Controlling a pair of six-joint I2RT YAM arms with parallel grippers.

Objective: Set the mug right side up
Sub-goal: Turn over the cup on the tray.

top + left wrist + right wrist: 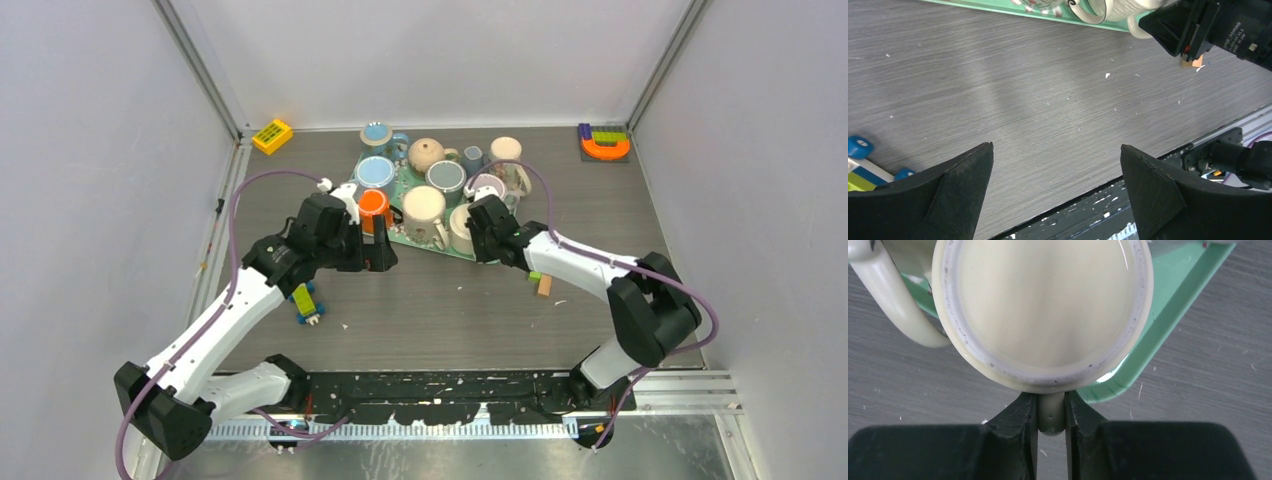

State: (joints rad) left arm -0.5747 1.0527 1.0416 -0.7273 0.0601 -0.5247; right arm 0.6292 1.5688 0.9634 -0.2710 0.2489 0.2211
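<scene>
**Right wrist view.** The right gripper (1051,412) is clamped on the cream mug (1043,310). Both fingers pinch a cream section at the mug's near edge. This is the mug's handle. The mug's flat base, ringed by a foot, faces the camera. A neighbouring mug's handle (883,305) curves off to the upper left. The mug sits over a corner of the green tray (1173,300), directly ahead of the fingertips.

**Top view.** This view adds what the wrist camera cannot show.
- The tray carries a crowd of mugs, and the gripped one is at its near corner, with the right arm reaching in from the right.
- An orange mug (374,205) stands at the tray's left edge, just beyond the left arm's wrist.
- A small wooden block (544,285) lies on the table beside the right forearm.

**Left wrist view.** The left gripper (1055,150) has its fingers wide apart with nothing between them, over the grey table (1023,90). A blue-and-yellow toy (860,162) shows at the lower left, well apart from the gripped mug.
</scene>
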